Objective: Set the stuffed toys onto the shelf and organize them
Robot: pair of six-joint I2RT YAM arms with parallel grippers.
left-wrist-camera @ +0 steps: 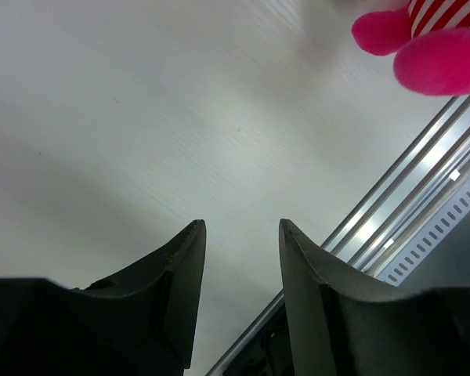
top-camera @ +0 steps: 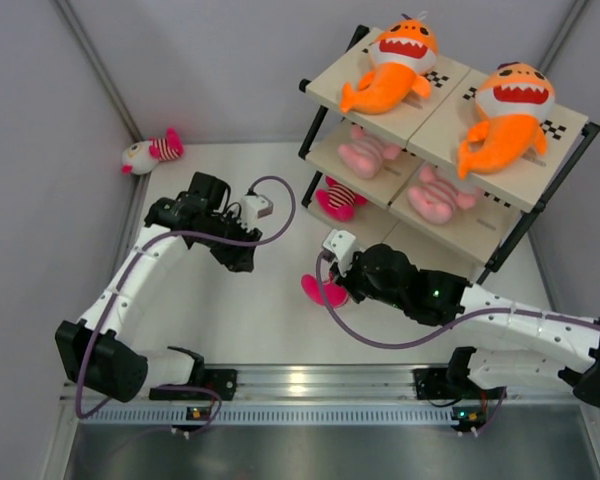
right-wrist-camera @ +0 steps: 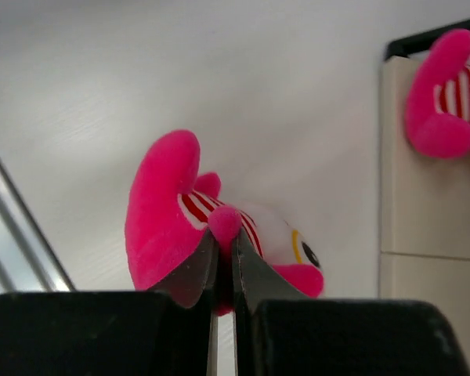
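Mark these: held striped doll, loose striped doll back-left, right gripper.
held striped doll (right-wrist-camera: 223, 222): right wrist view, on the pinched pink limb.
loose striped doll (top-camera: 155, 151): top external view, on the striped body.
right gripper (right-wrist-camera: 225, 244): right wrist view, midway between its fingertips.

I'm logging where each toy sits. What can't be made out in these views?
Top view: the held striped toy is mostly hidden under the right end effector.
Left wrist: pink plush feet cut by the top edge; which toy, unclear.
Right wrist: shelved striped toy cut by the right edge; face unseen.
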